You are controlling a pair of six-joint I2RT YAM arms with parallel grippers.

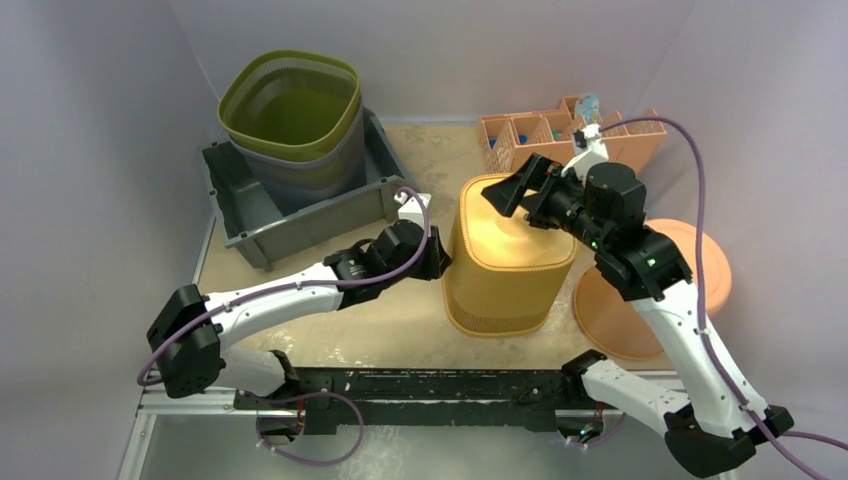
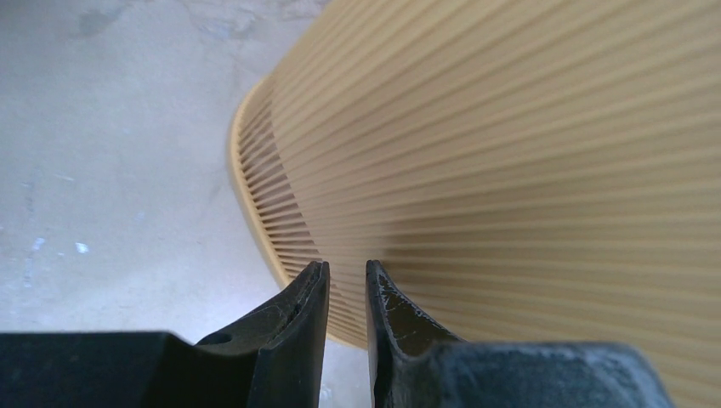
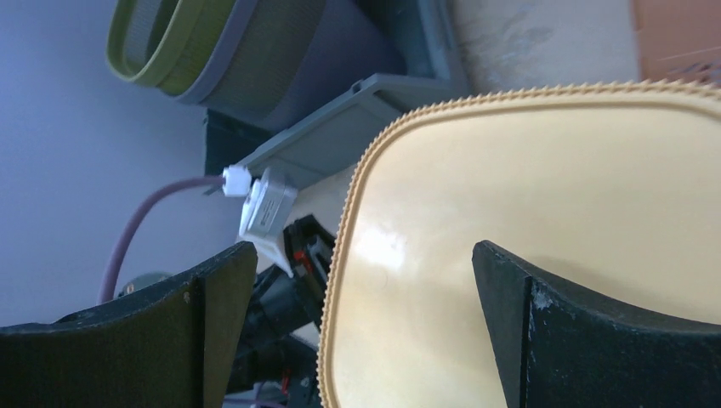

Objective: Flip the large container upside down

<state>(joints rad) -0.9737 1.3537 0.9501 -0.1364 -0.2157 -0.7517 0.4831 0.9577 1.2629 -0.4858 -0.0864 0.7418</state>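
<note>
Centrally on the pale tabletop (image 1: 400, 320), a large yellow-orange ribbed container (image 1: 510, 270) is standing upside down, its smooth closed base facing up and its wider rim resting on the surface. From the lower left of the top view, the left arm is reaching in low, and the left fingers (image 1: 437, 255) are sitting against the container's left wall. In the left wrist view they are drawn almost together with only a thin gap between them, gripping nothing, and their tips are pointing at the ribbed wall near its lower rim; whether they are touching it cannot be told. From the lower right, the right arm is arching over the container, and the right fingers (image 1: 525, 185) are spread wide over the upturned base, holding nothing. In the right wrist view the glossy base is filling the space between them. At the upper left, a grey tray (image 1: 240, 215) is holding a green basket (image 1: 290, 100) nested in a grey one. At the upper right, an orange divided organiser (image 1: 530, 135) is sitting, and a round orange disc (image 1: 700, 270) is lying just to the right of the container.
</note>
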